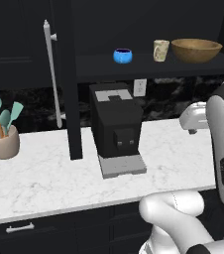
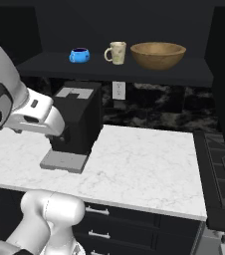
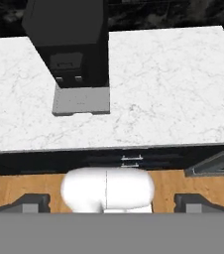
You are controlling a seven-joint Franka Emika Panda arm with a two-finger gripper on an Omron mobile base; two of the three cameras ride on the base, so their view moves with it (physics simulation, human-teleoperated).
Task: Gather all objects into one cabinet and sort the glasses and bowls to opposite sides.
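- A white marble counter (image 1: 44,173) runs under black upper cabinets, with black base drawers (image 2: 134,219) below it and a wooden floor (image 3: 25,183) seen from the hand camera.
- The open black wall cabinet has a dark shelf (image 1: 148,65); its tall door (image 1: 70,79), with a long silver bar handle (image 1: 52,74), stands swung out toward the counter.
- On that shelf, left to right: a small glossy bright blue bowl (image 1: 123,55), a small cream-beige speckled cup (image 1: 160,50), and a wide brown wooden bowl (image 1: 196,49) just beside the cup.
- A black boxy coffee machine with a grey drip tray (image 1: 116,129) sits on the counter beneath the blue bowl.
- A tan pot of teal utensils (image 1: 2,134) stands at the counter's left end.
- The gripper (image 3: 111,201) is above counter height, in front of the counter, well below and apart from the shelf items; its two dark fingertips (image 3: 32,202) stand wide apart, holding nothing.
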